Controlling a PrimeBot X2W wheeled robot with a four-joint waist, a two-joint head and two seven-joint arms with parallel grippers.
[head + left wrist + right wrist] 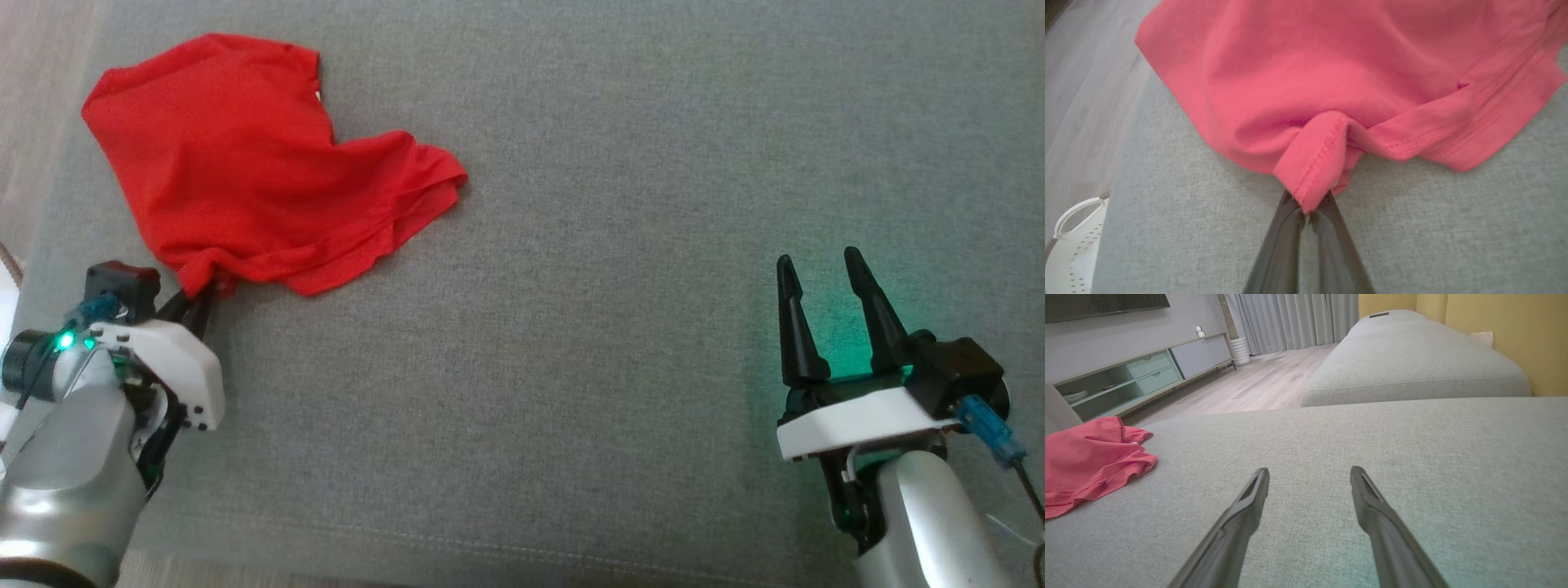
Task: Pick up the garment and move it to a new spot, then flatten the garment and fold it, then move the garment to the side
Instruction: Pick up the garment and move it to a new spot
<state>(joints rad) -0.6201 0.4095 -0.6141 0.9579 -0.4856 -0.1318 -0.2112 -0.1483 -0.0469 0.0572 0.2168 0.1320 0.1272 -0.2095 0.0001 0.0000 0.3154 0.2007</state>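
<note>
Now left gripper (1309, 210) jaws clamp only a thin hem fold of the garment (237, 163) bunched near the sofa's (571, 367) left edge, right gripper (819, 256) jaws wide and empty, so the hem may slip free on lifting.

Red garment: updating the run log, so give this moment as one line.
stage: pick up | red garment: crumpled on grey sofa | left gripper: jaws shut on its hem | right gripper: jaws open, empty
</note>
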